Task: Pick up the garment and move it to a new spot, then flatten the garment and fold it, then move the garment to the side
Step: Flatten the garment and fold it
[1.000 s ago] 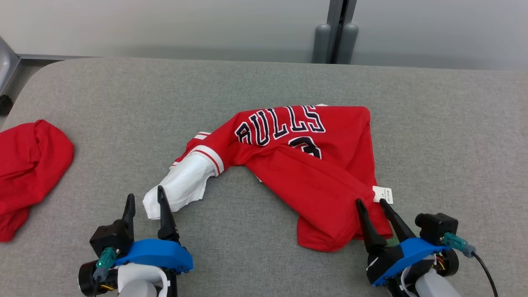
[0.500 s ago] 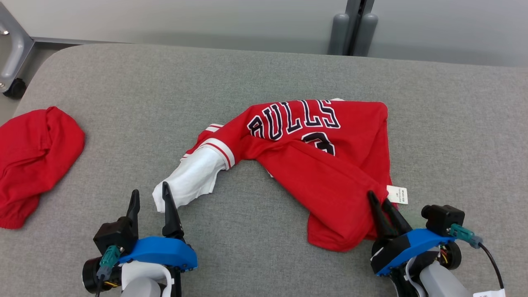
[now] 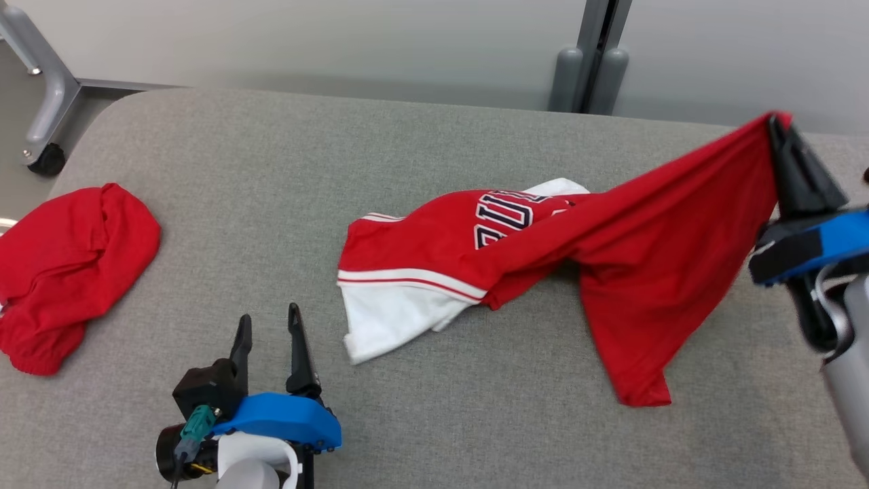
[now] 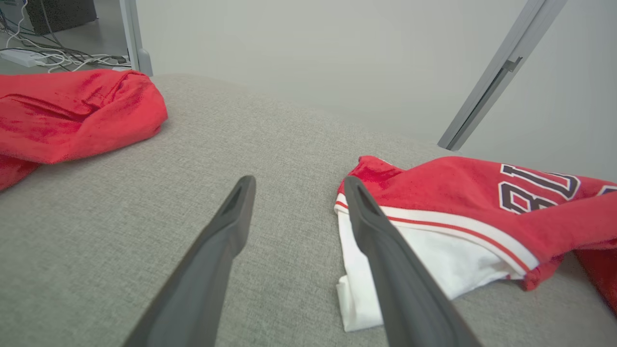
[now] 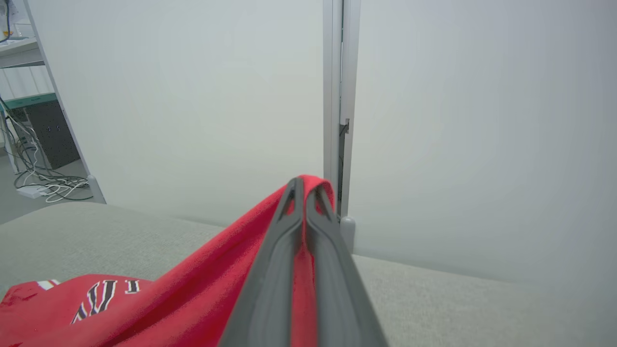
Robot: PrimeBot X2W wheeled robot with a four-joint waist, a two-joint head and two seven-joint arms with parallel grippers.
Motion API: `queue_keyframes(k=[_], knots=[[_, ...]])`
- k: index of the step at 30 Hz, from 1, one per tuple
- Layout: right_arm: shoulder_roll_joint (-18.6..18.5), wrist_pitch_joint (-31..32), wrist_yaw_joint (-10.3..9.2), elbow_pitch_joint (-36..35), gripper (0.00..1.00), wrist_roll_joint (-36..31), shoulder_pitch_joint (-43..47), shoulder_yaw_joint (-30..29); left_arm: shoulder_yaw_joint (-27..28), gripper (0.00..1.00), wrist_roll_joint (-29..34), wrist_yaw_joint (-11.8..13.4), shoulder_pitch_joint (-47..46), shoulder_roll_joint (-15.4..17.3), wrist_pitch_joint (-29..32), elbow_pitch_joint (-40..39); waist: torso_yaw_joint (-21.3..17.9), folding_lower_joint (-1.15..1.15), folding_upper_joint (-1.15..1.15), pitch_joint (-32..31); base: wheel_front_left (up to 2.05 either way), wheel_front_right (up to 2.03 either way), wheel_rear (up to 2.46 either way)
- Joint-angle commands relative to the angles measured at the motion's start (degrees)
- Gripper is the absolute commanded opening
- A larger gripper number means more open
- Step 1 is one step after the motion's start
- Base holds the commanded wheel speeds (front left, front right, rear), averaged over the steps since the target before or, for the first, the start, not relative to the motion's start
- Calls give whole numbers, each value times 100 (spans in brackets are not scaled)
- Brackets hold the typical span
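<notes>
Left gripper [image 4: 299, 185] hovers low over the grey table [image 4: 270, 135], fingers spread apart, one crossing the jersey [image 4: 458, 202] at its white edge, a red garment [image 4: 72, 111] well apart on the other side.

Loose red cloth [image 3: 68, 265] heaped on grey bench [image 3: 271, 176], well left of the left hand [image 3: 269, 314]. Ahead of that hand, beyond bench edge: grey post [image 3: 589, 54]. Far left: black caster [image 3: 46, 160], floor cables [image 4: 53, 58], possibly a power strip.

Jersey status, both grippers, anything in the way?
Right gripper shut on jersey edge, held high. Left gripper open, low near its white part. Rest of it lies on the table. Other red garment far left, apart.
</notes>
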Motion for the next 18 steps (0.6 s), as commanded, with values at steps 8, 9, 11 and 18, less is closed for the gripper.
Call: queue_keyframes(k=[8,9,11,18], knots=[[-341,-5,1,-741,0,-435,-296,311,-181,100,-177,-131,281,-5,-17,252,-350,0,-1,-436,0,0,0],[-314,-4,1,-779,0,-394,-112,391,-191,100,-203,-143,326,-4,-18,290,-412,0,-1,-477,0,0,0],[-218,-4,1,-850,0,-271,323,507,-171,100,-221,-180,383,-6,-18,353,-542,0,-1,-556,0,0,0],[281,-5,1,-549,0,190,2041,694,-40,100,-198,-165,558,-5,-17,437,-957,0,-1,-747,0,0,0]])
